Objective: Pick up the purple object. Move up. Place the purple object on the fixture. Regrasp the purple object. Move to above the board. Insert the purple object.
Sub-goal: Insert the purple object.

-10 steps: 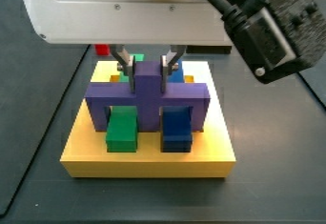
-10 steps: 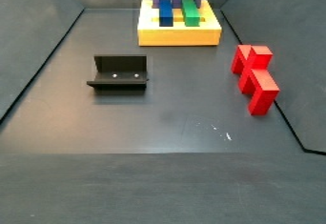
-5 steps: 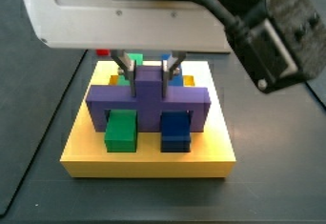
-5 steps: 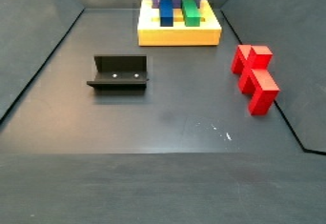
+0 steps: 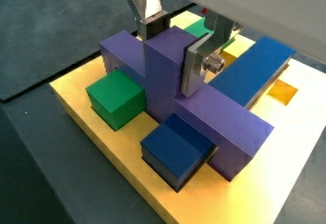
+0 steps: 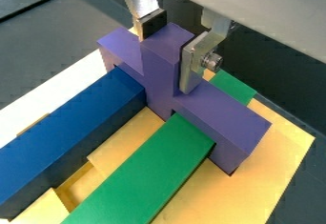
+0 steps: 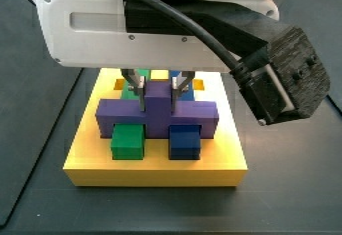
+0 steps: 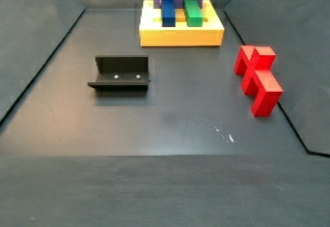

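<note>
The purple object (image 7: 127, 116) sits low across the yellow board (image 7: 154, 169), its crossbar lying over the green bar (image 7: 127, 139) and the blue bar (image 7: 185, 139). Its central stub stands upright. My gripper (image 7: 159, 82) reaches down from above the board and is shut on that stub. In both wrist views the silver fingers (image 5: 197, 66) (image 6: 195, 61) press the stub's two sides, gripper (image 5: 174, 54) (image 6: 173, 49). The purple crossbar (image 6: 216, 123) spans the green bar (image 6: 140, 185) and the blue bar (image 6: 64, 142). The black fixture (image 8: 120, 74) stands bare on the floor, far from the board (image 8: 180, 36).
One red stepped block lies on the dark floor to the right of the fixture in a side view. Raised dark walls border the floor. The arm's white body and black cable housing (image 7: 274, 74) hang over the board.
The purple object has sunk lower into the board with the gripper on its stub. The arm's body has come down with it.
</note>
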Tool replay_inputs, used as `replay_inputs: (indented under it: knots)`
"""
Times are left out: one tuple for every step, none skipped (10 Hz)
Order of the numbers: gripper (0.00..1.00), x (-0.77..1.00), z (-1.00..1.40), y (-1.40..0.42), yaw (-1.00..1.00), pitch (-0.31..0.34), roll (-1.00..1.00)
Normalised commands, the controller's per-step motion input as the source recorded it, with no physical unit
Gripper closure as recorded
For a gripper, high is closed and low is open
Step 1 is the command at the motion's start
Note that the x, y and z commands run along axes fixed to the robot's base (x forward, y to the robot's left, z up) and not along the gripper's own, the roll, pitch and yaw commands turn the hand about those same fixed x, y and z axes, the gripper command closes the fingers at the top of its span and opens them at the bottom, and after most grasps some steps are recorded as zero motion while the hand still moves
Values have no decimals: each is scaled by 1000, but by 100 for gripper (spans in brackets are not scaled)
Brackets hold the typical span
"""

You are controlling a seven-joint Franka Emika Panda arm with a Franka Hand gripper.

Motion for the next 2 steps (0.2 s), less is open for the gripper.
replay_inputs:
  knots:
    - [100,0,0,0,0,0,-9]
    - [100,0,0,0,0,0,0]
